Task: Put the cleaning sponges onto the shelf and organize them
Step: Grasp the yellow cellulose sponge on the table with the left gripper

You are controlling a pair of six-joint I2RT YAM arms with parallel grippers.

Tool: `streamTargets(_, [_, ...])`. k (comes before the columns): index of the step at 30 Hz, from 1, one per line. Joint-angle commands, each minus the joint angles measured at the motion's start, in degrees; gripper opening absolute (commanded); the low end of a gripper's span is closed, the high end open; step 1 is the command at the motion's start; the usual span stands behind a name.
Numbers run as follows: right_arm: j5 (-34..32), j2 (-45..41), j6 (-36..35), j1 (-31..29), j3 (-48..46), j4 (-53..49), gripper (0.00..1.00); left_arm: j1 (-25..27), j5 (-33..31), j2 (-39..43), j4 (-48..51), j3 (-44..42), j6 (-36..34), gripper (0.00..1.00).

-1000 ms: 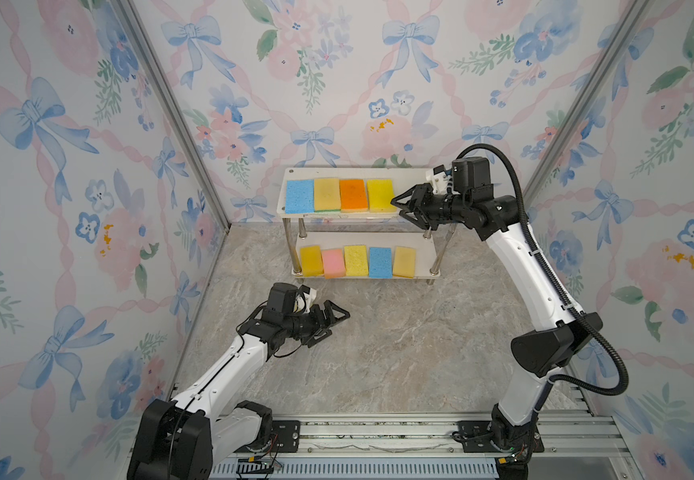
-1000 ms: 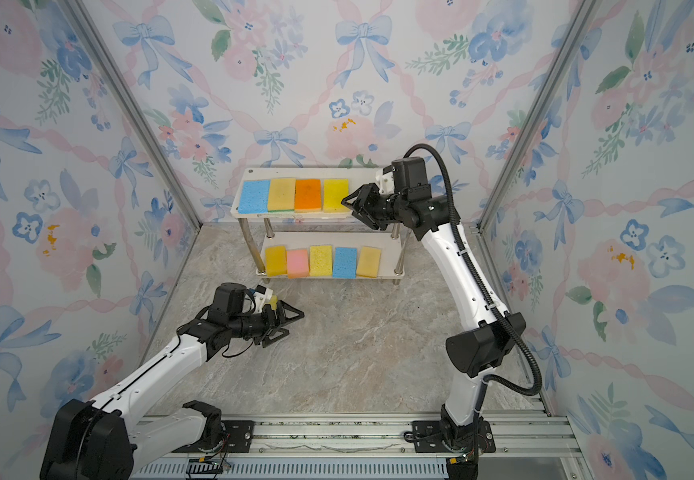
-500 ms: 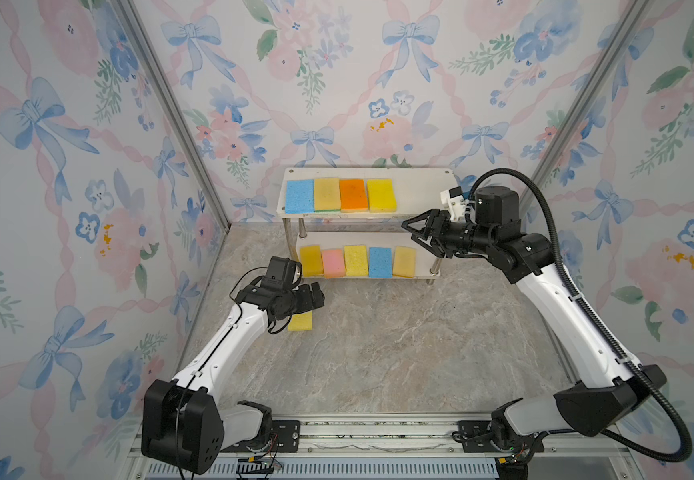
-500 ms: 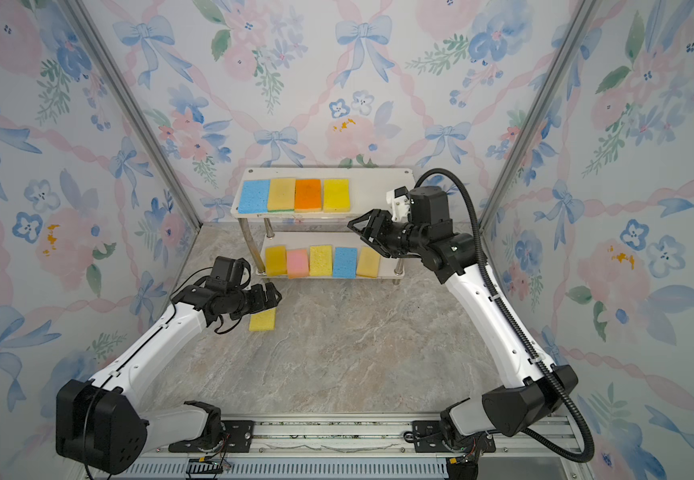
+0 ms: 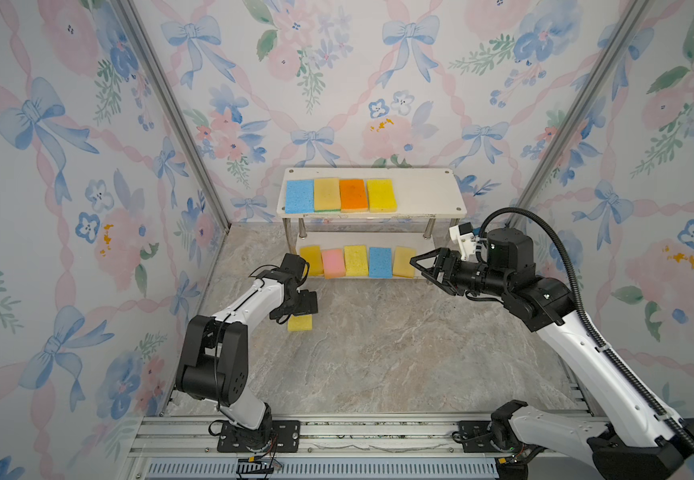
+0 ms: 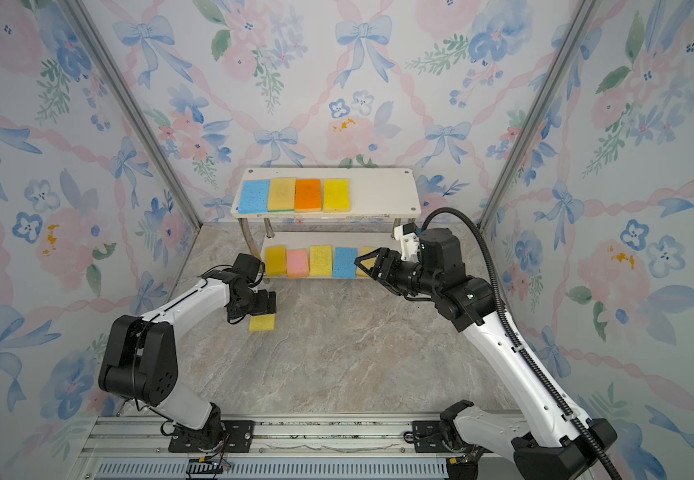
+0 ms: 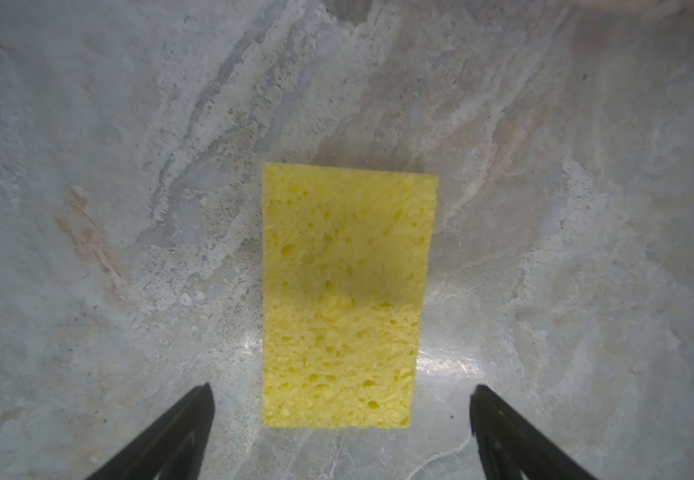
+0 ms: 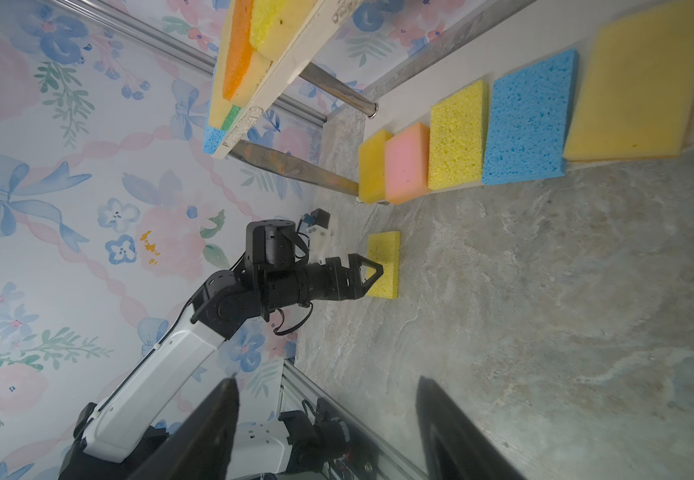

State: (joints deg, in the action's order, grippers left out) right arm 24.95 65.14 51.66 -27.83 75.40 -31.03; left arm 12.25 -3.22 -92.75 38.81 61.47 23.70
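- Hovering over a lone yellow sponge [image 5: 300, 323], the left pincer [image 7: 342, 390] points straight down with its fingers [image 7: 183, 432] spread wide, grasping nothing.
- That sponge lies flat on the table [image 5: 378, 357]. From the wrist, its near end sits between the two fingers with a gap on each side. Whether the tips touch the table is hard to tell.
- The right pincer [image 5: 420, 269] is released too, fingers apart with nothing between them.
- Just ahead of the right pincer stands the shelf [image 5: 424, 195], and a tan sponge [image 5: 404, 262] on its lower board is nearest the tips.
- Beyond the tan one, four more sponges complete the bottom row [image 5: 355, 261].
- Above the right pincer, the top row [image 5: 353, 194] holds four sponges, with bare board at the pincer's end.
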Motion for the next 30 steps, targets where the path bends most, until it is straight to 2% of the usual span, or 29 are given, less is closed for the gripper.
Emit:
streamTargets(1, [-1.66, -1.41, 0.12, -0.71, -1.05, 0.33, 0.71, -0.56, -0.75, -2.79, -0.18, 1.77, -2.73, 0.98])
streamTargets(12, [-2.53, -1.52, 0.2, -2.05, -1.28, 0.09, 0.71, -0.57, 0.59, -9.65, -1.7, 3.48, -4.06, 0.94])
streamTargets(18, [-3.02, -1.34, 0.21, -2.22, -0.99, -0.08, 0.71, -0.3, 2.97, -11.23, -2.25, 2.94, -4.02, 0.77])
streamTargets(22, [-3.43, -1.64, 0.0, -2.27, -1.45, -0.18, 0.72, 0.93, 4.73, -9.45, -2.43, 1.07, -2.37, 0.73])
streamTargets(25, [-3.12, -1.52, 0.02, -2.39, -2.54, 0.04, 0.72, 4.15, 6.85, -6.35, -2.58, -0.72, 0.73, 0.73])
streamTargets(30, [-2.9, -1.73, 0.55, -2.57, -4.28, 1.21, 0.72, 14.47, 9.52, -2.87, -3.92, -3.48, 9.48, 0.74])
